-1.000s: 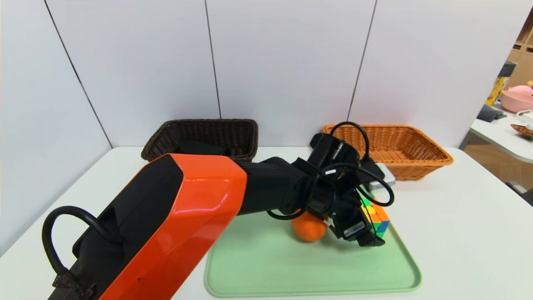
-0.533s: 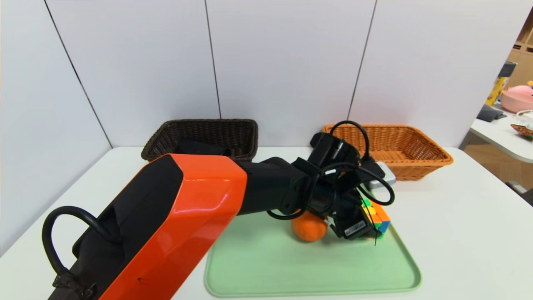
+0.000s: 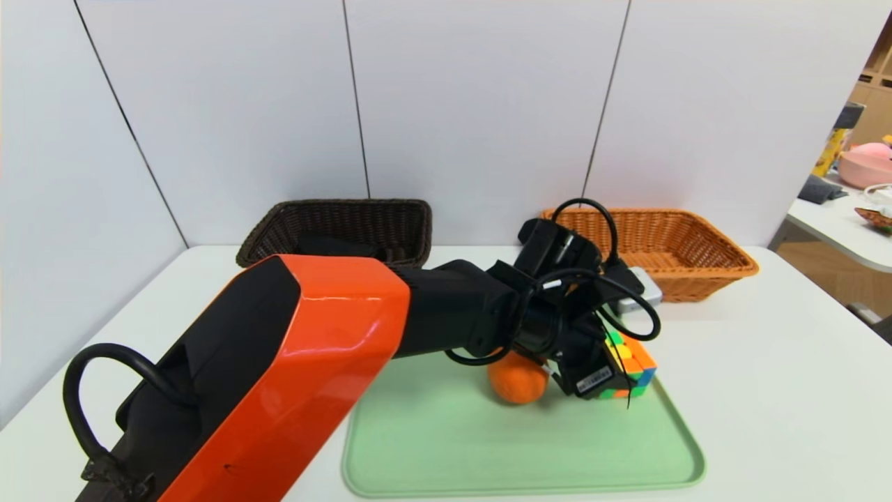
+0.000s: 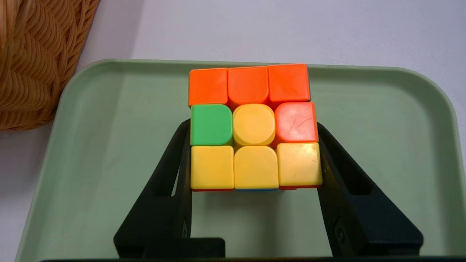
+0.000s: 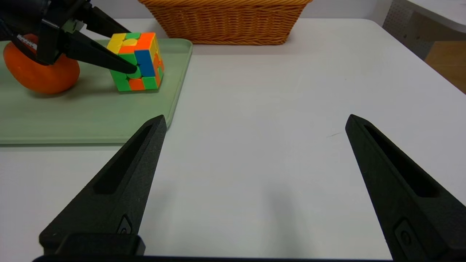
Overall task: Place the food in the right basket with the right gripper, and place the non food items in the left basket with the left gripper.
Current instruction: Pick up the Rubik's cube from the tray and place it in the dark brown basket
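The left gripper [image 4: 255, 145] is at the right end of the tray [image 3: 523, 488], its fingers [image 4: 329, 171] parted by just the width of the cube [image 4: 254, 124] and touching two opposite sides of it, so it has hold of it. The cube is over the tray's right part, near its rim. It should be light and stiff, with smooth, slightly slippery faces. Its layers can turn, so a low, square grip across the middle looks safest; an off-centre pinch could twist a row.

The orange [image 3: 518, 378] sits on the tray, left of the cube. I judge it heavier, a little soft under its skin and apt to roll; take it around its widest part, gently. The right gripper [image 5: 256, 122] waits beyond the tray's right side, wide open and holding nothing. Behind the tray stand the dark basket [image 3: 334, 261], off left, with the pouch [image 3: 338, 246] inside, and the tan basket [image 3: 704, 279], off right.
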Controlling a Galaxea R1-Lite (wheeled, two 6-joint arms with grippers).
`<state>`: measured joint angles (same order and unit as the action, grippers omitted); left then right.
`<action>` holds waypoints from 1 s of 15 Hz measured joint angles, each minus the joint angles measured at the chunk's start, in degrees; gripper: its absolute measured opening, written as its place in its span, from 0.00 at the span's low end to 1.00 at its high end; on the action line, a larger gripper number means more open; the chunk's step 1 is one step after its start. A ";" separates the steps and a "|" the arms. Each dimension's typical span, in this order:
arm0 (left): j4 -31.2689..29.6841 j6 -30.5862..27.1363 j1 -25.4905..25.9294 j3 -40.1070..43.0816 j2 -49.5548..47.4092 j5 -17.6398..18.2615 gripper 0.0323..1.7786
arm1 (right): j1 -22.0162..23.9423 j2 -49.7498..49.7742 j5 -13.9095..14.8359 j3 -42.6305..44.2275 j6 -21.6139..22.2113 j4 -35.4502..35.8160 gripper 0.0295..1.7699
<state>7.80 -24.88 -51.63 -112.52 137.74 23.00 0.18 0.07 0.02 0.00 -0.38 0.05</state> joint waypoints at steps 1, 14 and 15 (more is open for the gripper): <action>0.22 0.00 0.01 0.22 -0.72 -0.02 0.53 | 0.00 0.00 -0.02 0.00 0.00 0.00 0.96; 7.33 7.47 15.38 5.74 -18.31 -11.72 0.53 | 0.00 0.00 -0.02 0.00 -0.02 0.00 0.96; 7.49 9.37 17.18 5.77 -19.38 -13.08 0.53 | 0.00 0.00 -0.02 0.00 0.00 0.02 0.96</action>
<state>15.29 -15.51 -34.45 -106.75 118.36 9.92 0.18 0.07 0.00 0.00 -0.38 0.07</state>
